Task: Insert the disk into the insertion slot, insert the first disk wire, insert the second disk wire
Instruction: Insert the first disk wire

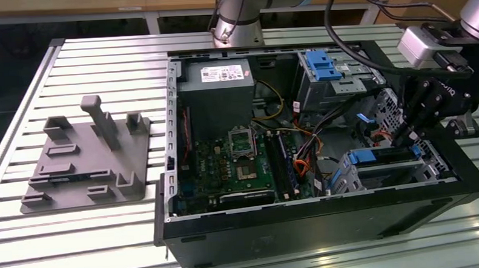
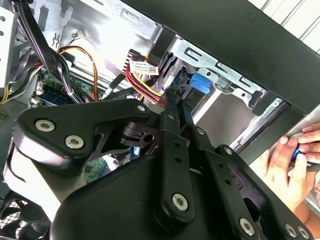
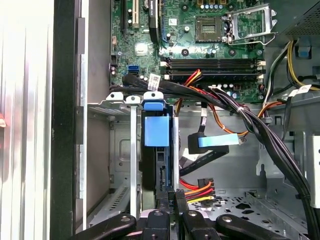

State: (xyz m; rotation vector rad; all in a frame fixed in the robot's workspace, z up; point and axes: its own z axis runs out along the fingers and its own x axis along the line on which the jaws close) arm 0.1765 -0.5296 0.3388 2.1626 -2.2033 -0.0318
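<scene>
The disk (image 1: 382, 157), in its bright blue caddy, lies in the insertion slot (image 1: 347, 176), the silver cage in the case's corner at the exterior view's right. My gripper (image 1: 402, 142) reaches down onto the disk's end, fingers closed on the plug of a red-yellow-black wire. In the first wrist view the gripper (image 3: 172, 197) meets the dark end of the disk (image 3: 156, 132), between the slot's silver rails (image 3: 132, 150). A black plug on a flat blue wire (image 3: 217, 141) hangs loose beside it. In the second wrist view the gripper (image 2: 172, 97) points at the caddy (image 2: 198, 82).
A taller cage with a blue latch (image 1: 325, 66) stands at the case's back. The motherboard (image 1: 241, 164) and power supply (image 1: 217, 80) lie toward the exterior view's left. A grey fixture (image 1: 87, 159) sits on the slatted table. A person's hand (image 2: 292, 160) is outside the case wall.
</scene>
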